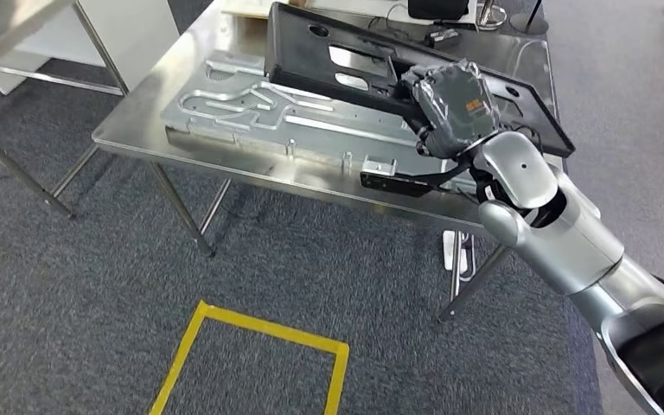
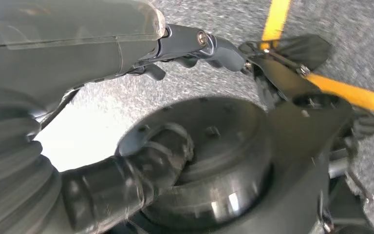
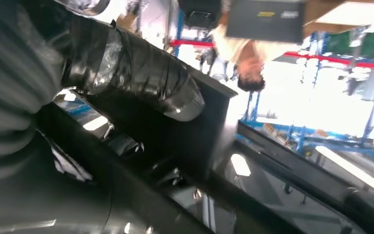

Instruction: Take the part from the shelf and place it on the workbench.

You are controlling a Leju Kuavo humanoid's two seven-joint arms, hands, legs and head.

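A long, flat black part [image 1: 294,52] with several cutouts hangs tilted over the steel workbench [image 1: 151,104], its far end raised. My right hand [image 1: 451,105] grips it near its middle, fingers wrapped over the edge. In the right wrist view the tape-wrapped thumb [image 3: 141,78] presses on the black part [image 3: 199,141]. My left hand [image 2: 141,53] hangs over the carpet, its fingers [image 2: 209,44] stretched out and holding nothing.
A silver fixture plate [image 1: 259,108] with grooves lies on the bench under the part. A short black bar [image 1: 398,182] is fixed to my right wrist, above the bench. Cables and a stand [image 1: 437,10] crowd the far end. A second table [image 1: 0,26] stands left. Yellow floor tape [image 1: 259,333] marks the carpet.
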